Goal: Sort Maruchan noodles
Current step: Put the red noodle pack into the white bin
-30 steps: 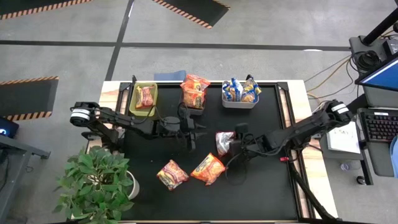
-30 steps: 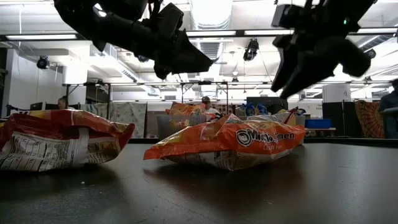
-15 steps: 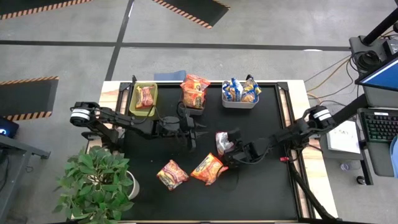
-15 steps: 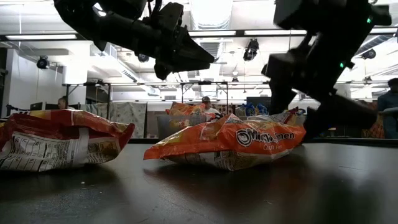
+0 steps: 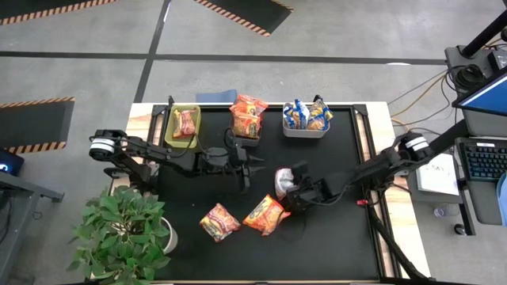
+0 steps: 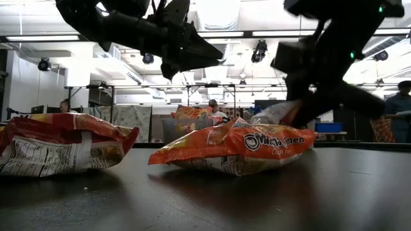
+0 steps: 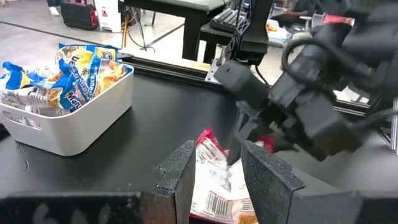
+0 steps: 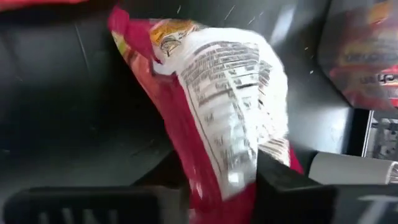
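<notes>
A white-and-red noodle packet lies mid-table, and my right gripper is shut on it, reaching in from the right. Two orange packets rest flat on the black mat nearer the front edge. My left gripper hovers open above the mat just left of the white-and-red packet, nothing between its fingers. A red packet lies in the green bin, orange ones in the dark mesh bin, and blue-and-yellow ones in the white bin. My right gripper pinches the white-and-red packet's near, crimped end between its two fingers. The fingers slant down from the table's right side. The packet stretches away from the fingers, printed back up; the orange packet hides whether its far end is on the mat.
The three bins stand in a row along the far edge. A potted plant stands on the table's near left corner. Bare black mat shows at the near right and near left.
My right gripper has sunk and gone toward the table's left and near edge onto the white-and-red packet; its fingers stood wide apart half a second ago and have now shut on the packet's end.
</notes>
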`<state>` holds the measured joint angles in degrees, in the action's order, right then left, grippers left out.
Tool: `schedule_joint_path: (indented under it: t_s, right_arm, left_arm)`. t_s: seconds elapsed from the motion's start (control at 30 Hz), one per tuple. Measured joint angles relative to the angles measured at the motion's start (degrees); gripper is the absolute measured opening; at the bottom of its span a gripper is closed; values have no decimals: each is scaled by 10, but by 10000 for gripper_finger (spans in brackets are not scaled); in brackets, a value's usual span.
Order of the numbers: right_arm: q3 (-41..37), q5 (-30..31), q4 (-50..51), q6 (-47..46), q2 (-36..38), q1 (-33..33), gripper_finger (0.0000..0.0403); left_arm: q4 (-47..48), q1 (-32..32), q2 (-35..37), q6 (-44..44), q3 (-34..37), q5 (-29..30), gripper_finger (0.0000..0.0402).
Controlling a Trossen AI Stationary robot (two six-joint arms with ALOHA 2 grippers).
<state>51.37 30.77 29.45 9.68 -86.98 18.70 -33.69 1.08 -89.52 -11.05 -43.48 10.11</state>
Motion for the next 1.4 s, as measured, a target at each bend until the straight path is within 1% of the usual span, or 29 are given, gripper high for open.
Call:
schedule_joint_path:
  t_s: [0.13,0.2,0.37,0.47,0.53,0.67,0.87,1.0,1.1,1.27,1.4]
  right_arm:
    - [0,-25,0,-17,47,-5,32]
    - [0,-53,0,-42,75,-16,15]
    - [0,-140,-2,-145,133,-79,9]
    - [-1,-213,-6,-197,154,-127,9]
    - [-8,-244,-29,-231,163,-155,9]
    - [-26,-325,-81,-268,170,-205,9]
    - [-45,-422,-179,-295,163,-246,8]
    - [-47,-430,-209,-307,163,-255,8]
    - [-47,-430,-221,-307,163,-256,8]
    - [-47,-429,-228,-299,163,-256,8]
    - [-47,-428,-229,-294,163,-256,8]
  left_arm:
    - [-8,0,0,0,0,0,114]
    - [-12,0,0,1,0,0,114]
    - [-51,0,0,27,0,0,114]
    - [-71,3,0,44,0,0,115]
    - [-74,4,0,46,0,-1,120]
    - [-73,6,0,48,0,-2,148]
    - [-72,15,0,82,0,-3,219]
    - [-59,15,0,108,0,-3,258]
    - [-37,13,0,109,0,-2,275]
    - [-35,12,-13,106,0,-2,281]
    - [-85,12,-61,96,0,-3,278]
